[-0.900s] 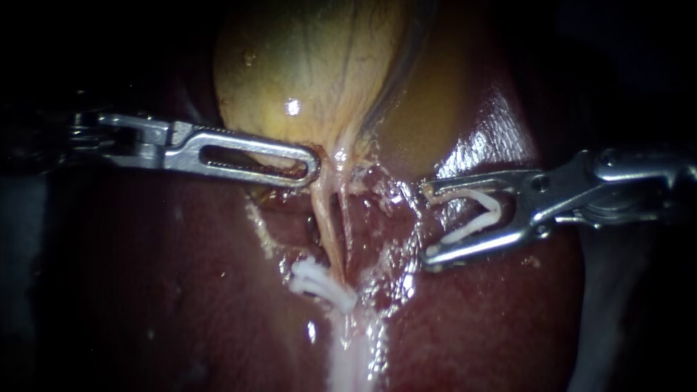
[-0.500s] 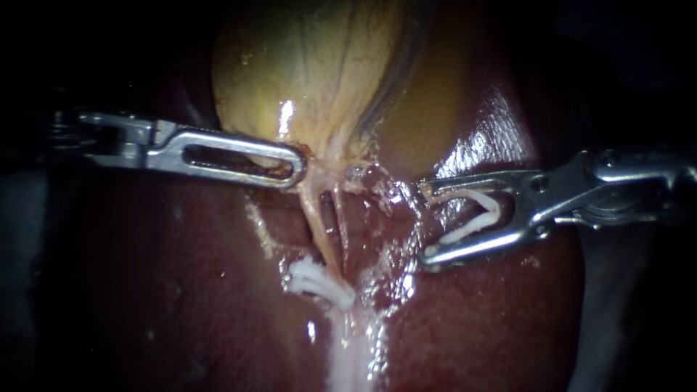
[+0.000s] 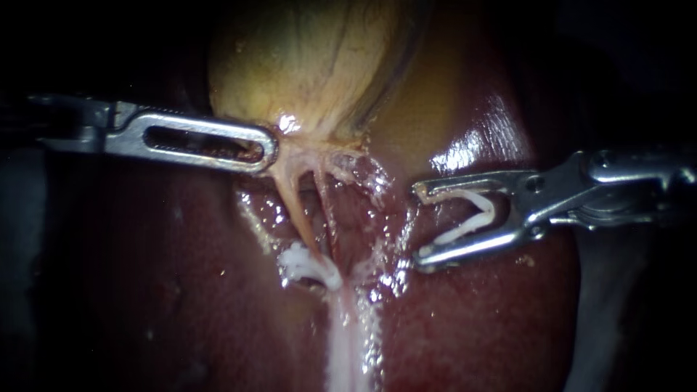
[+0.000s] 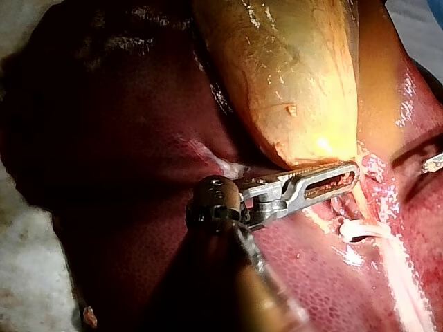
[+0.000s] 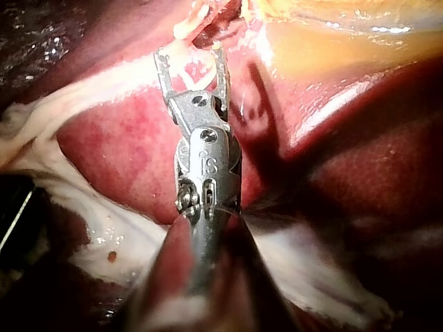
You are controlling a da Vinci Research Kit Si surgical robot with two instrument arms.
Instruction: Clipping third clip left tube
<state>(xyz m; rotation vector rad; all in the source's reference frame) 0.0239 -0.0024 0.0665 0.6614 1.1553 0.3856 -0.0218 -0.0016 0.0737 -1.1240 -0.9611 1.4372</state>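
The yellow gallbladder (image 3: 312,65) lies on the dark red liver (image 3: 181,290). My left instrument (image 3: 267,149) comes in from the left, its slotted jaws shut on the tissue at the gallbladder's lower end; the left wrist view shows the same hold (image 4: 348,175). Two thin tubes run down from there: the left tube (image 3: 292,210) and the right tube (image 3: 327,218). White clips (image 3: 305,265) sit on the left tube's lower end. My right instrument (image 3: 417,226) stands to the right of the tubes, apart from them, its jaws spread wide around a white clip (image 3: 472,218) that touches both.
A pale white strand (image 3: 341,341) runs down the liver below the clips. Wet glistening tissue (image 3: 385,196) lies between the tubes and my right instrument. In the right wrist view, pale tissue (image 5: 111,235) spreads beside the shaft.
My left instrument has drawn left and slightly up with the gallbladder's lower end, stretching the two tubes and spreading them. My right instrument has hardly moved.
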